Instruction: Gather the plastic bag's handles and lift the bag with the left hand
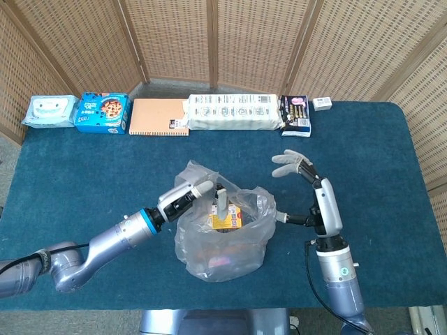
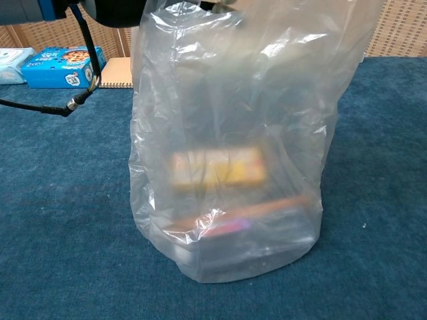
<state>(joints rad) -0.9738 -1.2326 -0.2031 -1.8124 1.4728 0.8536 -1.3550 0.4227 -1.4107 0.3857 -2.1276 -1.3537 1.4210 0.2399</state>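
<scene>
A clear plastic bag (image 1: 223, 244) stands upright mid-table with a yellow box (image 1: 225, 220) and other goods inside. My left hand (image 1: 206, 190) reaches over the bag's mouth from the left. Its fingers (image 1: 222, 201) are apart and point down into the opening, and the bag's left handle (image 1: 195, 171) is draped over the hand. My right hand (image 1: 292, 163) hovers right of the bag, fingers spread, its thumb against the film. In the chest view the bag (image 2: 227, 100) fills the middle and shows the yellow box (image 2: 217, 167); my left forearm (image 2: 100, 10) crosses the top left.
Along the table's far edge lie a wipes pack (image 1: 49, 110), a blue cookie box (image 1: 103, 112), an orange notebook (image 1: 159, 117), a long white pack (image 1: 234, 112), a dark packet (image 1: 295, 115) and a small white box (image 1: 321, 104). A wicker screen stands behind.
</scene>
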